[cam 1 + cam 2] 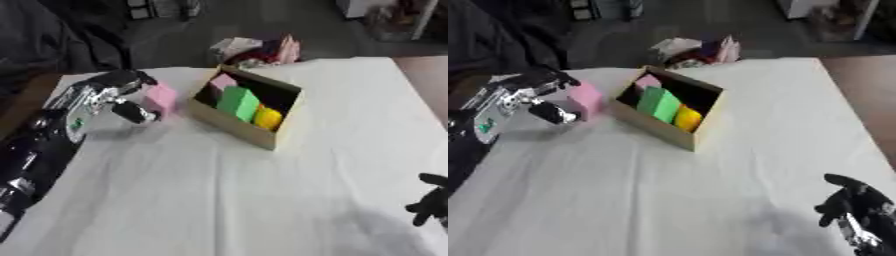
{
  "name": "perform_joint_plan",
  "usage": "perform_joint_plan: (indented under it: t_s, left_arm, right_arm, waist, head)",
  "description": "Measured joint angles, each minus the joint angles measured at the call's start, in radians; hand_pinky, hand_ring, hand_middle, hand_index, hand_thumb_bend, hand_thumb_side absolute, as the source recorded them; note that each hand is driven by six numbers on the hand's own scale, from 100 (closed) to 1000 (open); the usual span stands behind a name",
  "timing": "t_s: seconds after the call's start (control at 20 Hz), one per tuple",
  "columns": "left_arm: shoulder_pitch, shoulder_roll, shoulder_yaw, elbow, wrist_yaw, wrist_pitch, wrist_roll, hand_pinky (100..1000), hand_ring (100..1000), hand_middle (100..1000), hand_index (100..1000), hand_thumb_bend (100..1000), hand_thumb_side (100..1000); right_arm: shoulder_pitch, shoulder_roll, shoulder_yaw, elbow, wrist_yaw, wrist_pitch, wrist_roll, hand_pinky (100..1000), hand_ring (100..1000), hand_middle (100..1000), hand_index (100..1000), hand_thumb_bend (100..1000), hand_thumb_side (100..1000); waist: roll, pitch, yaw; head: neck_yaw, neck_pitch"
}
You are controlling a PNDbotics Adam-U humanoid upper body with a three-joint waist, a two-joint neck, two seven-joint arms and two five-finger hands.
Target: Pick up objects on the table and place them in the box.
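My left hand (pixel 122 95) is at the table's upper left, fingers and thumb open, a pink block (pixel 161 98) at their tips. The block is on the table just left of the cardboard box (pixel 254 131), close to its left wall. Inside the box lie a small pink piece (pixel 222 81), a green block (pixel 237 102) and a yellow object (pixel 267 118). My right hand (pixel 852 207) rests near the lower right corner with its fingers relaxed, holding nothing.
A white cloth (pixel 227 200) covers the table. Beyond the far edge lies a pile of mixed objects (pixel 258 50). A brown surface (pixel 424 80) borders the cloth on the right.
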Motion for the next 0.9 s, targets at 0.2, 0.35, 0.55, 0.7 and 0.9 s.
perform_joint_plan:
  t_s: [0.2, 0.35, 0.55, 0.7, 0.9]
  left_arm:
    - [-0.001, 0.0, 0.0, 0.001, -0.006, -0.019, 0.001, 858, 843, 865, 934, 384, 494]
    - [-0.007, 0.0, 0.0, 0.008, -0.028, -0.021, 0.004, 862, 848, 871, 935, 415, 459]
    - [-0.012, 0.0, 0.003, 0.021, -0.069, -0.022, 0.039, 874, 872, 890, 937, 450, 409]
    - [-0.017, 0.0, 0.007, 0.03, -0.101, -0.024, 0.081, 880, 890, 908, 940, 466, 409]
    - [-0.019, 0.0, 0.013, 0.051, -0.131, -0.008, 0.131, 867, 886, 912, 942, 433, 371]
  right_arm:
    - [0.0, 0.0, 0.0, 0.0, 0.0, 0.0, 0.0, 690, 457, 490, 840, 100, 444]
    - [-0.002, 0.0, 0.0, 0.0, 0.0, 0.0, 0.0, 690, 457, 490, 840, 100, 443]
    - [-0.01, 0.0, 0.0, 0.0, 0.0, 0.0, 0.0, 690, 456, 490, 841, 100, 446]
    - [-0.018, 0.0, 0.0, 0.0, 0.0, 0.0, 0.001, 690, 456, 489, 840, 100, 451]
    - [-0.028, 0.001, 0.0, 0.0, 0.0, 0.0, 0.001, 689, 455, 489, 840, 100, 455]
  waist:
    - [0.001, 0.009, -0.002]
    - [0.002, 0.013, -0.005]
    - [-0.003, 0.024, -0.011]
    - [-0.004, 0.036, -0.016]
    - [-0.006, 0.056, -0.022]
  head:
    - [0.0, 0.0]
    - [0.0, 0.0]
    - [-0.001, -0.006]
    - [-0.001, -0.014]
    - [-0.002, -0.027]
